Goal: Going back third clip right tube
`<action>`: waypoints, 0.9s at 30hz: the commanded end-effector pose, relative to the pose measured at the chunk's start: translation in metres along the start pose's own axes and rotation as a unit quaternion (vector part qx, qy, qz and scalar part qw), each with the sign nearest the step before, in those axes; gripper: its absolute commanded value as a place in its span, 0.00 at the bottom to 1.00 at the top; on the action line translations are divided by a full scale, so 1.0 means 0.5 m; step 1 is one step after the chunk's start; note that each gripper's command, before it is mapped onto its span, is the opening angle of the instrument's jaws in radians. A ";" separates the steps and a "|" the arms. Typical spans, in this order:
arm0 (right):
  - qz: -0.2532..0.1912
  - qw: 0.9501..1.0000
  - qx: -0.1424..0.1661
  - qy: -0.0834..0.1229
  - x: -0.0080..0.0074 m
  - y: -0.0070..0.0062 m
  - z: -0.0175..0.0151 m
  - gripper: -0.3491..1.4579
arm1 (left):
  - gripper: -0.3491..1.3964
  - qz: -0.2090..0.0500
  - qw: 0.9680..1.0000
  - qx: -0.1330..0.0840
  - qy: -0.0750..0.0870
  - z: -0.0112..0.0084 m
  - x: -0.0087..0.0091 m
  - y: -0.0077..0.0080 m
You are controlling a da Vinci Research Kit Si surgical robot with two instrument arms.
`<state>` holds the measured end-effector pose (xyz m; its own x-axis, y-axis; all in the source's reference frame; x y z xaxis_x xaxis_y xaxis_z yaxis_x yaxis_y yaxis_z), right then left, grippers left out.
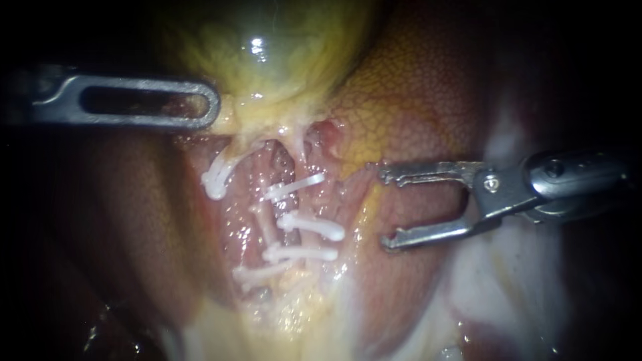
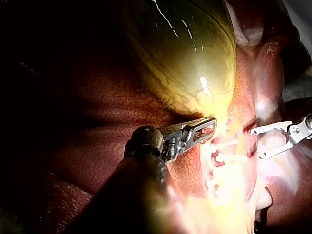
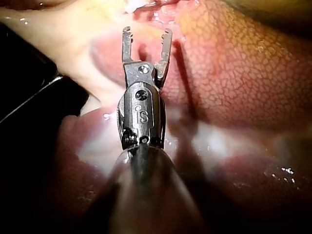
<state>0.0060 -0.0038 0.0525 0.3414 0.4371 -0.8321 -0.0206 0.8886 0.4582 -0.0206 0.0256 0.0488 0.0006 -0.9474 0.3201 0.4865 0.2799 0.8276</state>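
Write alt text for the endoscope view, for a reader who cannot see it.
Several white clips sit at centre, just below the yellow-green gallbladder. My right instrument, jaws open and empty, is beside them; my left instrument reaches the gallbladder's lower edge.

Left of the clips (image 1: 307, 225), the shaft of the left instrument (image 1: 208, 105) fades into darkness at the view's edge; right of the clips, the shaft of the right instrument (image 1: 386, 207) is cut off. The tube (image 1: 263, 224) beneath the clips is mostly buried in wet tissue (image 1: 234, 234). From the left wrist, glare washes out the clips.
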 end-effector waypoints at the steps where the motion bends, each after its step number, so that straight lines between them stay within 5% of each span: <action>1: -0.003 1.000 -0.001 -0.001 0.0002 0.0000 -0.0005 0.47 | 0.00 0.000 1.000 0.000 0.000 0.0002 0.0000 0.0002; 17: -0.015 1.000 -0.003 -0.002 0.0015 -0.0004 -0.0022 0.47 | 0.00 0.005 1.000 0.001 -0.002 0.0101 0.0023 0.0037; 27: -0.015 1.000 -0.006 -0.003 0.0017 -0.0005 -0.0018 0.47 | 0.00 0.005 1.000 0.002 -0.002 0.0103 0.0025 0.0038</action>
<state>0.0056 -0.0036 0.0514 0.3465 0.4102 -0.8436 -0.0196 0.9023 0.4307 -0.0242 0.0257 0.0532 0.0024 -0.9438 0.3306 0.4836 0.2904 0.8257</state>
